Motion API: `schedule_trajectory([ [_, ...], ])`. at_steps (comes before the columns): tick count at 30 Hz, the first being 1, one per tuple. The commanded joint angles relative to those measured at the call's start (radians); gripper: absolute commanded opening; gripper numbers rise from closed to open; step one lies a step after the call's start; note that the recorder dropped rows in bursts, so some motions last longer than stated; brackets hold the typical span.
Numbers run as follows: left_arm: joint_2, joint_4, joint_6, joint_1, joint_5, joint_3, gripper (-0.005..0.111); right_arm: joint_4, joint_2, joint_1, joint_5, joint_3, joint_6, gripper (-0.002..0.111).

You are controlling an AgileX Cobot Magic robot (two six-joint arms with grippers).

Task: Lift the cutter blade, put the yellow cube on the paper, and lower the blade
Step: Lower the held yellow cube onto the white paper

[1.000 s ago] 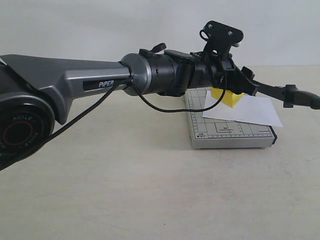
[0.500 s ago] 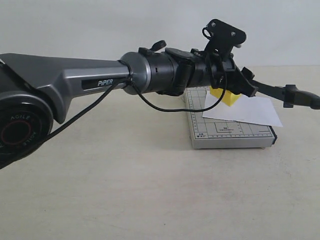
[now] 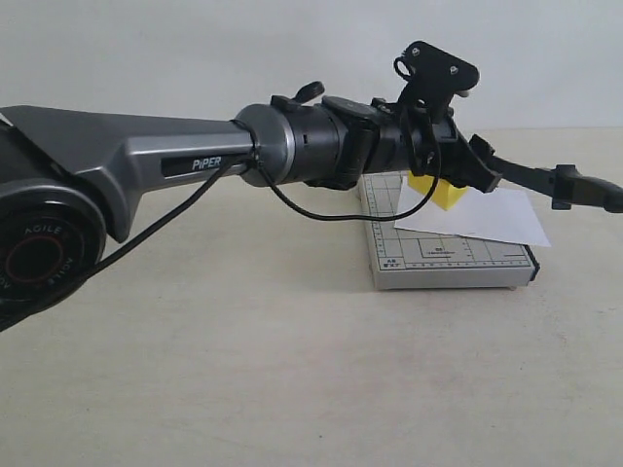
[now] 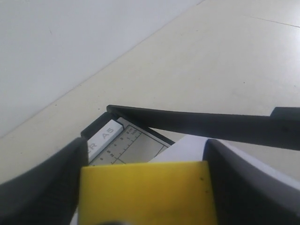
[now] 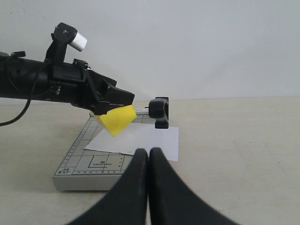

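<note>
Now | left jaws clamp yellow cube [image 5: 117,119] above paper [image 5: 154,139] | right jaws closed

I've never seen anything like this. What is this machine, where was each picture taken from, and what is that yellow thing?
It is a robot with two arms, each ending in a two-fingered gripper. The wide picture comes from a camera standing off the arms. The other two come from cameras on the wrists, looking along the fingers. On the pale table lies a small grey gridded paper trimmer. A white sheet of paper rests on it, and its long black cutter blade is raised at an angle. The left gripper is shut on a bright yellow cube, tilted, low over the paper; whether they touch is unclear. The right gripper is shut and empty, facing the trimmer.
</note>
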Motion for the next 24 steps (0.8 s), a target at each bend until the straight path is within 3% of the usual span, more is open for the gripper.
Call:
schedule_trajectory([
  [1, 0.012, -0.002, -0.014, -0.005, 0.011, 0.004, 0.004, 0.001, -0.007, 0.0, -0.01, -0.001, 0.001, 0.001],
  [24, 0.035, -0.002, -0.015, -0.005, 0.008, 0.004, 0.004, 0.001, -0.007, 0.0, -0.01, -0.001, 0.001, 0.001],
])
